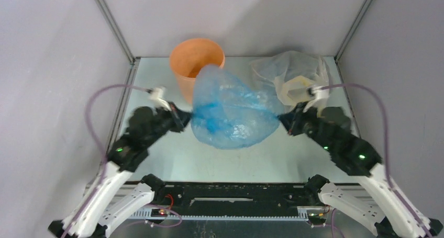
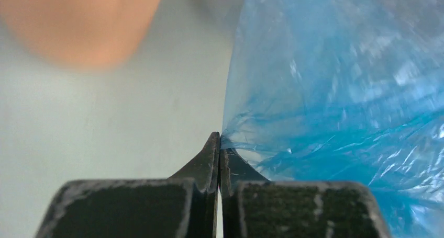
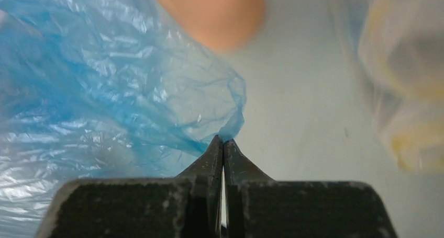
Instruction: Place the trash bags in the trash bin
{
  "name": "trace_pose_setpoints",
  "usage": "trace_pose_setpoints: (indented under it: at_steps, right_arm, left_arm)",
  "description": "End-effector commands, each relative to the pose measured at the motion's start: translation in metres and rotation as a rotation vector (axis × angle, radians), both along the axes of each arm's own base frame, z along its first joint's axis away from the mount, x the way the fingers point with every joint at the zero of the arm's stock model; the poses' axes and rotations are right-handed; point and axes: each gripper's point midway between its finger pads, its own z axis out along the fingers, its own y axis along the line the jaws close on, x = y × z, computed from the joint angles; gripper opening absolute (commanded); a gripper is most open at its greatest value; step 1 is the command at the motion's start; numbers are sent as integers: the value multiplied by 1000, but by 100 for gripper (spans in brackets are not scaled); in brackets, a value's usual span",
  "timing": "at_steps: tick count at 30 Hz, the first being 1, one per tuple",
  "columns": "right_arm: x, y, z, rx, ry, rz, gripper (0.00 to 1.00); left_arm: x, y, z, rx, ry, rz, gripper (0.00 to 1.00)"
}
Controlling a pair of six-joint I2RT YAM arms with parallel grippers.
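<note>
The light-blue trash bag (image 1: 230, 110) hangs stretched between my two grippers, above the table in front of the orange trash bin (image 1: 196, 65). My left gripper (image 1: 188, 115) is shut on the bag's left edge; in the left wrist view the film (image 2: 335, 91) runs from the closed tips (image 2: 218, 141) to the right. My right gripper (image 1: 281, 117) is shut on the bag's right edge; in the right wrist view the film (image 3: 104, 86) spreads left from the closed tips (image 3: 223, 142). The bin shows blurred in the left wrist view (image 2: 84, 23) and the right wrist view (image 3: 214, 13). The bag's top overlaps the bin's near right side.
A clear plastic sack with pale yellow contents (image 1: 290, 76) lies at the back right, behind my right gripper, and shows blurred in the right wrist view (image 3: 408, 81). Grey walls with metal posts close in the table (image 1: 173, 154) on three sides.
</note>
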Motion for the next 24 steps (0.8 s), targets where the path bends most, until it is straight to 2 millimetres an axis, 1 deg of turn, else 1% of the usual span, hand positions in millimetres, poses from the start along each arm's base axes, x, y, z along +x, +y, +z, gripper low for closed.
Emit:
trace_pose_setpoints:
  at_steps: [1, 2, 3, 4, 6, 8, 11, 13, 15, 17, 19, 24]
  right_arm:
    - [-3, -7, -113, -133, 231, -47, 0]
    - [-5, -10, -126, -143, 250, -54, 0]
    - [-6, -12, -137, -147, 261, -60, 0]
    - [-7, -13, -136, -137, 249, -62, 0]
    - [-8, -14, -125, -109, 208, -60, 0]
    - [-8, -15, -109, -75, 162, -60, 0]
    - [-7, -12, -91, -55, 120, -43, 0]
    - [-7, -9, -83, -58, 104, -23, 0]
    - [-7, -7, -76, -60, 90, -8, 0]
    - [-9, -7, -73, -62, 78, 3, 0]
    - [-10, -9, -72, -64, 74, 1, 0]
    - [-15, -15, -81, -95, 96, -7, 0]
  left_arm:
    - [2, -15, -146, 70, 284, -39, 0]
    - [1, -17, -161, 64, 308, -42, 0]
    - [0, -17, -166, 59, 312, -43, 0]
    - [0, -16, -165, 56, 304, -39, 0]
    - [1, -13, -146, 56, 260, -28, 0]
    - [2, -7, -118, 62, 207, -12, 0]
    - [3, -2, -76, 69, 139, 0, 0]
    - [3, -1, -47, 63, 97, -3, 0]
    - [1, -2, -27, 58, 68, -14, 0]
    - [0, -2, -12, 50, 45, -19, 0]
    - [-1, -2, -2, 42, 26, -26, 0]
    - [4, -5, 10, 66, 8, -40, 0]
